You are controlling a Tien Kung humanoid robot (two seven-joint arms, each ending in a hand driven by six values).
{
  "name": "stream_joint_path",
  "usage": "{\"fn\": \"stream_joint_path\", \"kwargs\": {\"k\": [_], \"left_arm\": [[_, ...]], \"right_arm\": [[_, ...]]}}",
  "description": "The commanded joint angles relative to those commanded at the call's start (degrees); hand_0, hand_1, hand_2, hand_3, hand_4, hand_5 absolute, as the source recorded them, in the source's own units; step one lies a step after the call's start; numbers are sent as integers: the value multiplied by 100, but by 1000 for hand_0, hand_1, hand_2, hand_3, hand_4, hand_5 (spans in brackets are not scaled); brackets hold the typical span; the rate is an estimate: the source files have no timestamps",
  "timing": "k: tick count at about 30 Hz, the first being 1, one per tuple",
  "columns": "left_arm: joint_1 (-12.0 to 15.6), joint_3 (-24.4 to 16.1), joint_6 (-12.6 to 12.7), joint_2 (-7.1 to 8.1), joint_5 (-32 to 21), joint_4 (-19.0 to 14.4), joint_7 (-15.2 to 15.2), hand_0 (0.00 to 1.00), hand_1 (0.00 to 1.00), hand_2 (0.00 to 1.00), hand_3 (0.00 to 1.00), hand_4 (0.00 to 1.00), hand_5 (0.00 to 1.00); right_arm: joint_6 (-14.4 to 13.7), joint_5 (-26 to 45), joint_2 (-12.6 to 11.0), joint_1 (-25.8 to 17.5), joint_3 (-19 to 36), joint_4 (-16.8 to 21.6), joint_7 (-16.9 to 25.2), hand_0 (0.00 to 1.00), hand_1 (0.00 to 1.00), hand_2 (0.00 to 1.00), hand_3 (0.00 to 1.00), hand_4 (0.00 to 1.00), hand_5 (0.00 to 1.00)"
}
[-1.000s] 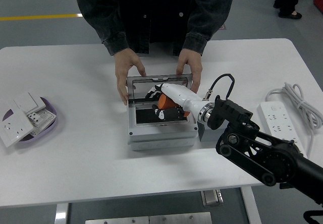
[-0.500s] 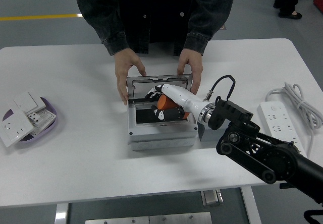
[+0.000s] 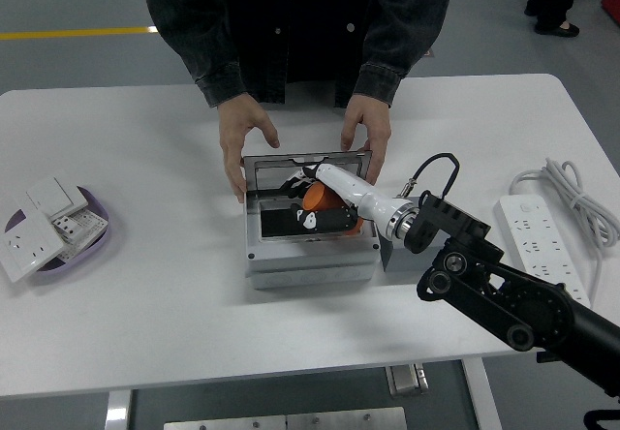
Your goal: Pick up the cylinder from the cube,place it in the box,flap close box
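The right robot hand [image 3: 308, 196], white-shelled with dark fingers, reaches in from the lower right of the frame to the centre, where it sits over the open grey box [image 3: 310, 256]. Its fingers are closed around the orange cylinder [image 3: 318, 199], holding it just inside the box's opening, above the dark interior. Only part of the cylinder shows, since the white hand shell covers much of it. The left robot hand is not in the frame.

A person stands at the top of the frame. Both of the person's hands [image 3: 242, 144] hold the side edges of the box's raised lid [image 3: 305, 162], apparently keeping it up.

What shows of the cylinder suggests its long axis is tilted, running from upper left down toward lower right, roughly in line with the robot's forearm; which end leads cannot be told.

Risks from here, as a judgement: released while still tilted, the cylinder could catch on the box rim or roll inside and end up propped where it blocks the lid. The robot fingers lie close to the raised lid and to the person's hands, so a careless withdrawal could knock the lid or brush them. The small grey cube [image 3: 394, 255] sits just right of the box, beneath the wrist, and could be nudged.

At the far left of the frame a purple tray [image 3: 101, 239] holds white wall switches; at the far right lies a white power strip [image 3: 535, 236].
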Motion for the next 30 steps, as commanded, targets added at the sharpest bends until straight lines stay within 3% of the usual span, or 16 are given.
{"fn": "stream_joint_path", "kwargs": {"k": [10, 11, 17, 22, 25, 30], "left_arm": [[-15, 3, 4, -3, -3, 0, -2, 632, 657, 579, 659, 716, 334], [-18, 4, 4, -4, -6, 0, -3, 631, 658, 579, 659, 714, 334], [-2, 23, 9, 2, -53, 0, -19, 631, 657, 579, 658, 713, 335], [36, -17, 17, 0, -33, 0, 9, 631, 657, 579, 658, 713, 335], [39, -25, 19, -3, -27, 0, 9, 631, 657, 579, 658, 712, 336], [18, -26, 16, 0, -13, 0, -4, 631, 657, 580, 657, 711, 335]], "right_arm": [[31, 213, -63, 36, 41, 14, 53, 766, 677, 706, 714, 616, 208], [29, 341, -89, 25, 35, 34, 101, 771, 683, 712, 720, 654, 224], [-69, 1426, -558, -133, 47, 554, 588, 766, 681, 713, 715, 670, 231], [-194, 2229, -1014, -115, 264, 1157, 596, 766, 681, 713, 715, 670, 231], [-220, 2405, -1103, -17, 396, 1370, 495, 746, 672, 706, 708, 670, 247], [-239, 2127, -1033, 274, 456, 1123, 302, 736, 663, 701, 709, 677, 279]]}}
